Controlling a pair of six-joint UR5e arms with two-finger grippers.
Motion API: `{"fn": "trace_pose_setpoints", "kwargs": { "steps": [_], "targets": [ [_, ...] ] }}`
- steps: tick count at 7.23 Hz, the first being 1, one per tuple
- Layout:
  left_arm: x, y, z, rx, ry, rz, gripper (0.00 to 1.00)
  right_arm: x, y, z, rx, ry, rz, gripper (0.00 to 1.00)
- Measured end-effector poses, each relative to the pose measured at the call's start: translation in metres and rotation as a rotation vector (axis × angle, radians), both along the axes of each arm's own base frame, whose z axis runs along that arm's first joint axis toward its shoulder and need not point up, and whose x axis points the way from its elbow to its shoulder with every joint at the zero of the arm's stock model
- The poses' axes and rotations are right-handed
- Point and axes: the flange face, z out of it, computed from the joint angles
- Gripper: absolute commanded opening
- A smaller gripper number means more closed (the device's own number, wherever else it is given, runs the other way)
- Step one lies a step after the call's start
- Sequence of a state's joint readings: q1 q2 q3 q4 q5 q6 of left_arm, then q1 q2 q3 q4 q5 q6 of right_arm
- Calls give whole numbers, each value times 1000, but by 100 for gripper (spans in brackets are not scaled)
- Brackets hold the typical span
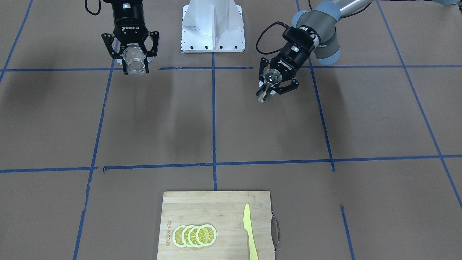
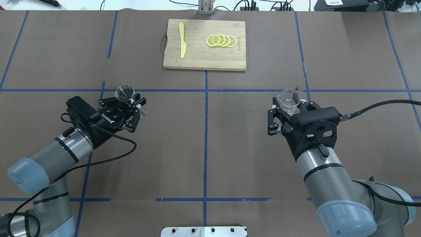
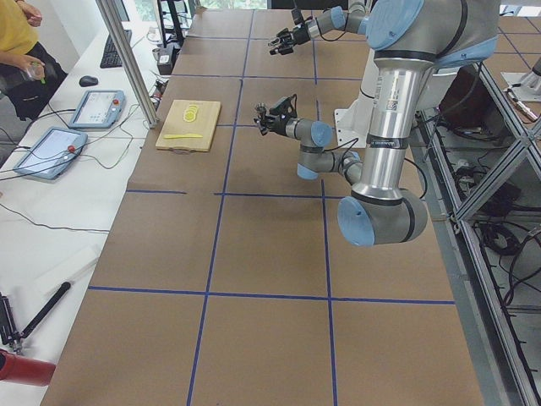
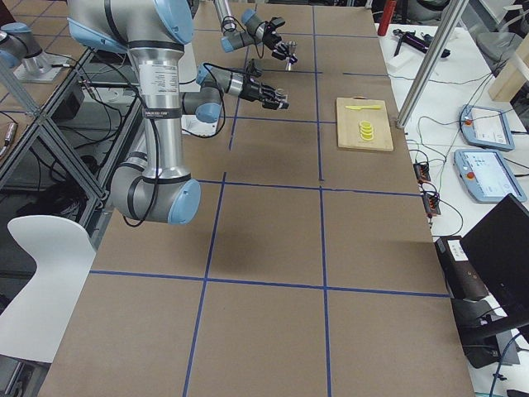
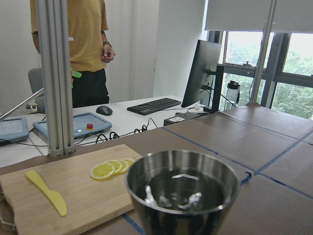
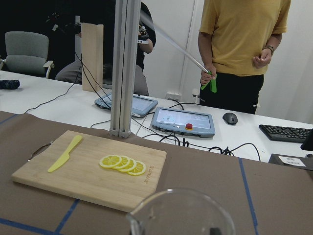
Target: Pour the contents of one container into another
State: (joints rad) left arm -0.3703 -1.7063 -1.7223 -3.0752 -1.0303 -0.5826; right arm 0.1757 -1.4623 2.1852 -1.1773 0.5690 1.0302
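Observation:
My right gripper [image 2: 288, 106] is shut on the clear glass tumbler [image 2: 289, 99] and holds it upright above the table, on the right of the overhead view. The tumbler [image 1: 134, 61] also shows in the front view, and its rim [image 6: 181, 213] fills the bottom of the right wrist view. My left gripper [image 2: 131, 102] is shut on the waist of the silver metal jigger [image 2: 125, 93] and holds it off the table, slightly tilted. The jigger [image 1: 269, 80] is far from the tumbler, about half a table width away. Its open cup [image 5: 182, 191] shows shiny reflections inside.
At the far middle of the table lies a wooden cutting board [image 2: 230, 61] with a yellow knife [image 2: 182, 44] and several lemon slices [image 2: 221, 40] on it. The white robot base [image 1: 213, 27] stands between the arms. Operators stand beyond the far edge.

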Motion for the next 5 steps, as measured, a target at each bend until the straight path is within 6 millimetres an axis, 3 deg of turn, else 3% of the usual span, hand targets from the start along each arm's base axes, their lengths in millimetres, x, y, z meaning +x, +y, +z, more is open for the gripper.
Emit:
{"fn": "trace_pose_setpoints", "kwargs": {
  "steps": [2,5],
  "targets": [
    [-54,6,54,-69,27,-162,0,-7,-10,19,-13,6,21,0],
    [-113,21,131,-244,125,-286,0,-22,-17,63,-25,-148,28,0]
  ]
}}
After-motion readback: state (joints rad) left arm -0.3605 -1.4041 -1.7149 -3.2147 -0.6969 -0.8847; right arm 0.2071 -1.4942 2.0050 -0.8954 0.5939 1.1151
